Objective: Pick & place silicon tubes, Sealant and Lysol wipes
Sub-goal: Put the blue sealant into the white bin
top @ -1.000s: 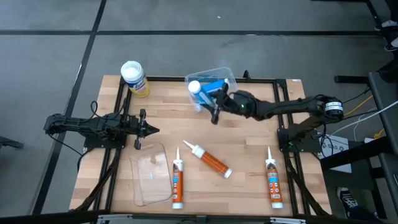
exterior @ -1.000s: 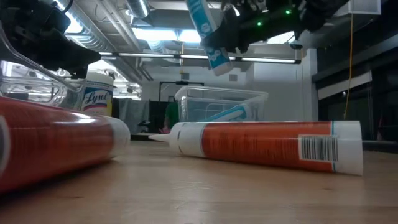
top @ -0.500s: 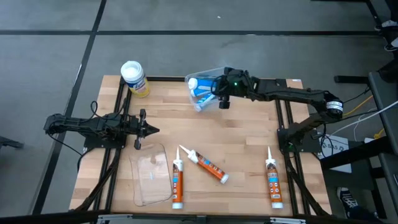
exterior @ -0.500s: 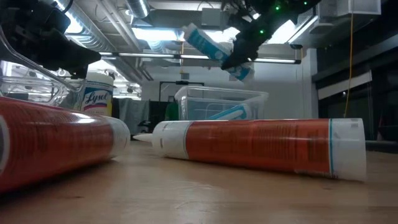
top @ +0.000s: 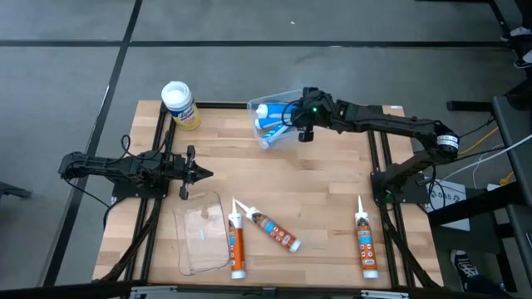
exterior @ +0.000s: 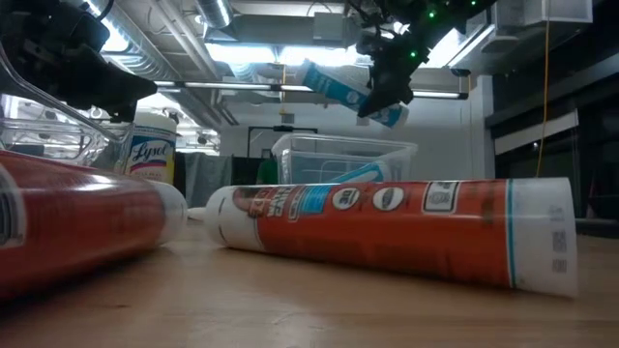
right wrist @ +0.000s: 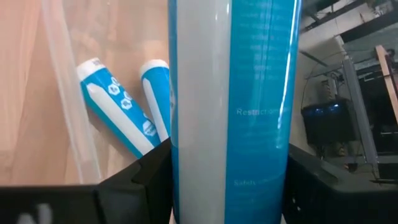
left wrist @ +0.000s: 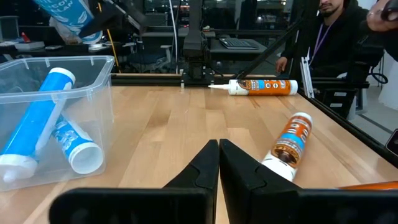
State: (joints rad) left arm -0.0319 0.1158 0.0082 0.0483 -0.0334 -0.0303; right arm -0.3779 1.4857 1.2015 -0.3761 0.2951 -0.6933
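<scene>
You have three orange sealant tubes on the table: one beside the clear lid, a second lying angled just beside it, and a third alone near the right edge. Blue tubes also number three: two lie in the clear bin, and one blue tube is clamped in the right gripper above that bin. The single Lysol wipes canister stands at the far left corner. The left gripper waits over the table's left side, fingers pressed together. Both wrist views show the two binned tubes clearly; from overhead they blur with the held one. The left wrist view alone shows a person beyond the table.
</scene>
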